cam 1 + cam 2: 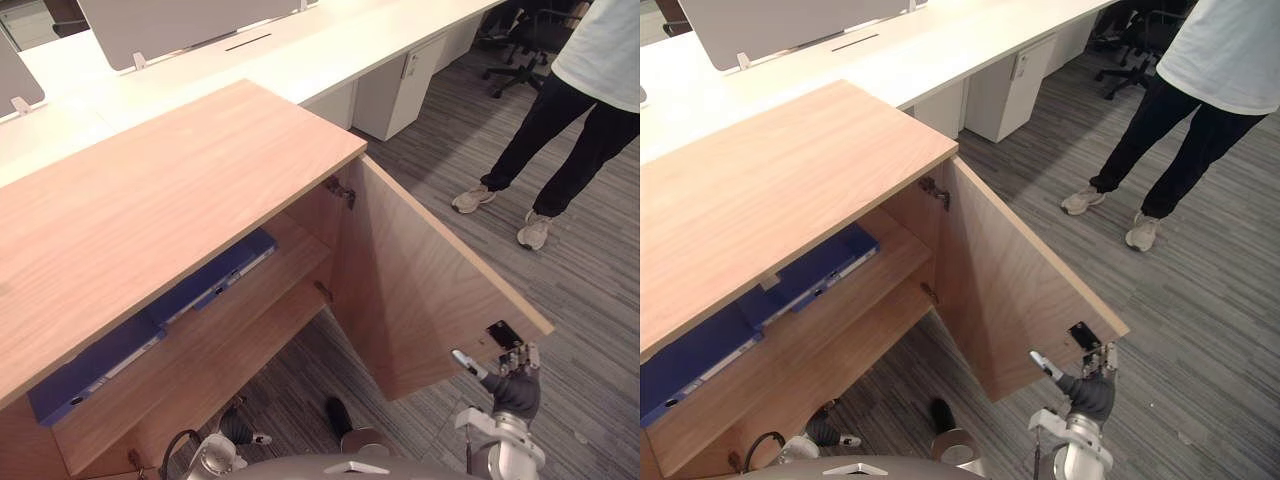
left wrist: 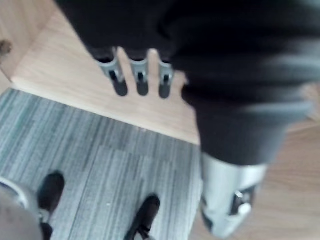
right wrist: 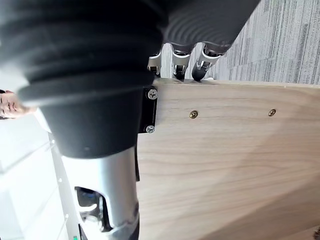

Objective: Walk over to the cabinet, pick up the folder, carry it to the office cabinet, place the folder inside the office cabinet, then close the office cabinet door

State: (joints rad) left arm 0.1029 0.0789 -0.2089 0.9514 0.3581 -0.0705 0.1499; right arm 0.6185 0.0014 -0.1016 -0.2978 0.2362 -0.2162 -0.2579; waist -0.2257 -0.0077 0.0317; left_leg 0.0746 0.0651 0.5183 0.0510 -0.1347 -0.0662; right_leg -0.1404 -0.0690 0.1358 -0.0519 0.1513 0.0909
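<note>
Right hand (image 1: 512,380): fingers straight against free corner of door (image 1: 420,280), grasping nothing. Left hand (image 2: 140,75): relaxed, empty. Blue folder (image 1: 215,275): on shelf inside office cabinet (image 1: 150,190). Push steadily near outer edge; swing fully shut.

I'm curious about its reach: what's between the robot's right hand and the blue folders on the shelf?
The open cabinet door: the right hand is at its outer edge, the blue folders in the cabinet to its left, in the left eye view.
</note>
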